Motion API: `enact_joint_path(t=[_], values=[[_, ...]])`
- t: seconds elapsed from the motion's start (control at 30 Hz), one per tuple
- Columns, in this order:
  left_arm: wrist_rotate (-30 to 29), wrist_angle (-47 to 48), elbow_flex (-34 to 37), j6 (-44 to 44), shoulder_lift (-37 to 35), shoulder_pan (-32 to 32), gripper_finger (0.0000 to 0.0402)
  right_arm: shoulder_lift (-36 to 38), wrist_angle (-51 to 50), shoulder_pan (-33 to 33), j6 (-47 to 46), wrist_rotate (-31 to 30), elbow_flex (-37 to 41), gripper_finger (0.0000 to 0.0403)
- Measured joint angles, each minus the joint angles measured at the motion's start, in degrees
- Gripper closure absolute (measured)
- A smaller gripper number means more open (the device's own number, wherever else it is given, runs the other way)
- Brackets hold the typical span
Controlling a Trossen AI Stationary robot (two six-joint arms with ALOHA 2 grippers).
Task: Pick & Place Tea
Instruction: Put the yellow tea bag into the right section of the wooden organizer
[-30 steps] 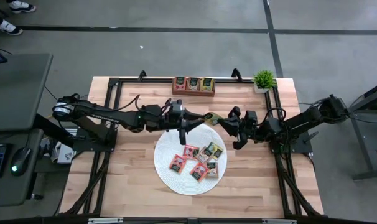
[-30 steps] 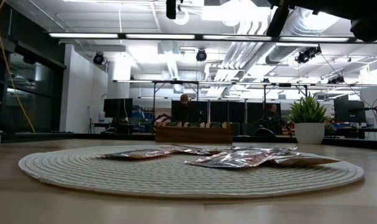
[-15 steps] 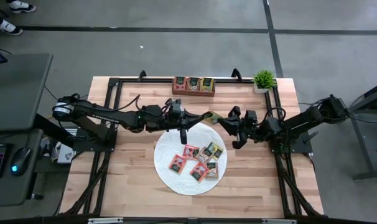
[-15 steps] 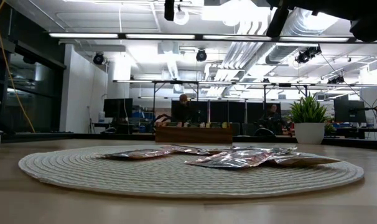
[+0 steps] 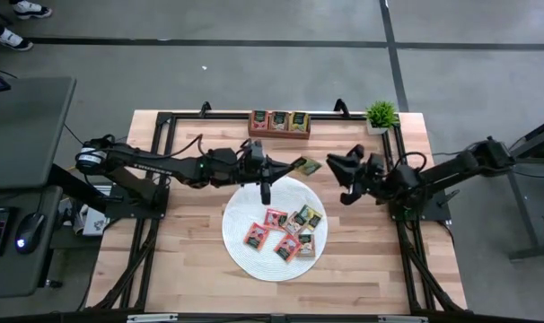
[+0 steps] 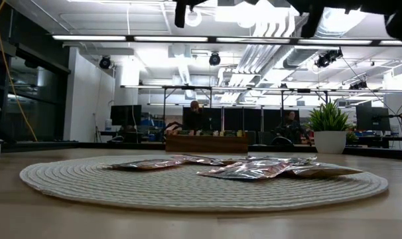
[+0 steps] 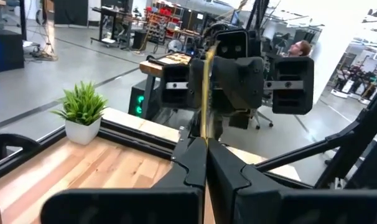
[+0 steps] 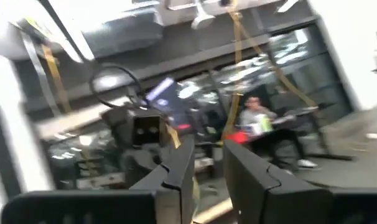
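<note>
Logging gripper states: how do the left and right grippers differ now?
The left gripper is shut on a tea packet; the right gripper is open and empty. The left is by the mat's far edge; the right is off the mat's right side. Both hang above the table, facing each other.

text: none legible | tea packets (image 5: 285, 231): dark labels unreadable | signs: none

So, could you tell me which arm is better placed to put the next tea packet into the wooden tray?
Left, probably. The left hand is shut on a tea packet, held close to the wooden tray. The right hand is open and empty, farther from the tray.
</note>
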State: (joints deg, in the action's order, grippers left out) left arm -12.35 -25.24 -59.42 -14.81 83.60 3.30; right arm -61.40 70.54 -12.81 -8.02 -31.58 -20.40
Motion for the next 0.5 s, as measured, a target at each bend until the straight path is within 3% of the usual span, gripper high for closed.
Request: enact_joint_path(t=[0.2,0.4,0.5], values=[[8.1,3.3,-0.2,0.1,0.0,-6.3,0.0401,11.7,-19.6,-3.4,1.6,-9.7,0.0,0.0319],[20.0,11.2,-0.9,3.3,0.0,-15.5,0.0401,20.9,-38.2,-7.7,-3.8,-18.2,0.0,0.0323],[23.9,12.9,-1.0,5.7,0.5,-20.4,0.0401,23.7,-44.6,-9.1,-8.1,-19.7,0.0,0.0322]])
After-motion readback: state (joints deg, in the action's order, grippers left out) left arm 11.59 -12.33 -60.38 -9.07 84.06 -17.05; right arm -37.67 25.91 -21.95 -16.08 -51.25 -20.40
